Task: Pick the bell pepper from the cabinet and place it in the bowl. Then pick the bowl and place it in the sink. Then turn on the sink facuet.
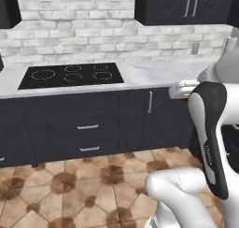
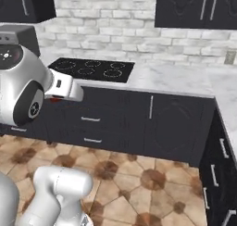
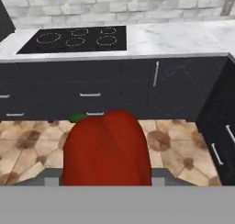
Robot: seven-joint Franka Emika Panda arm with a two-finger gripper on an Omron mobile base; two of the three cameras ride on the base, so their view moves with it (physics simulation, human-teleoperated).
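Glossy red bell pepper, green stem showing, held aloft.

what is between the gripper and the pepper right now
Nothing visible: in the hand view the pepper sits right at the gripper, apparently gripped. The bowl it must go into cannot be seen, so that path cannot be judged.

In the hand view the pepper sits between both fingertips, and its base is cut by the bottom band. In the left base view only a red sliver shows under the arm. In the right base view it is a small red patch beneath the wrist; the gripper itself is visible.
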